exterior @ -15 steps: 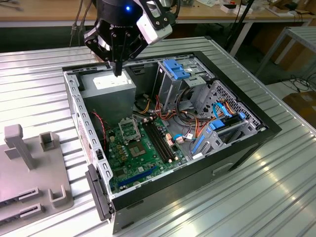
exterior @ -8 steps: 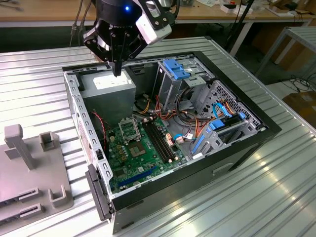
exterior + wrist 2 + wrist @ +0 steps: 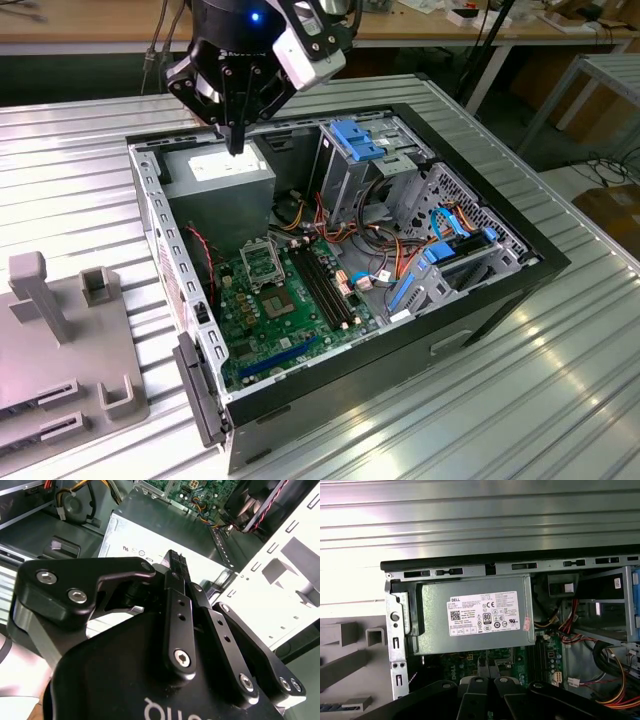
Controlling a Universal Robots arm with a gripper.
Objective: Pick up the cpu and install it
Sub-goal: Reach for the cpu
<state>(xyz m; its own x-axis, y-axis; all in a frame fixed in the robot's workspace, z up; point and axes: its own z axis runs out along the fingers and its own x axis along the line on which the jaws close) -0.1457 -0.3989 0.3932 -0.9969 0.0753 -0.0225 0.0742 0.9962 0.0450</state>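
One claw (image 3: 237,148), fingers together, over power supply (image 3: 222,180), exterior view upper left; first wrist view shows its label (image 3: 484,612).

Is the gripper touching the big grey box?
Cannot tell: in the exterior view the gripper overlaps the grey box; neither gap nor contact shows plainly.

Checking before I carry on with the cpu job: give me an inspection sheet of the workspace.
Surface: ribbed metal table, open computer case on it.
Job's things: cpu too small to tell; square socket frame on green motherboard.
Clutter: grey fixture block at the exterior view's left.
Grippers: gripper shut, above the labelled power supply.
Cables: coloured wire bundles inside the case.
Surroundings: wooden benches behind.
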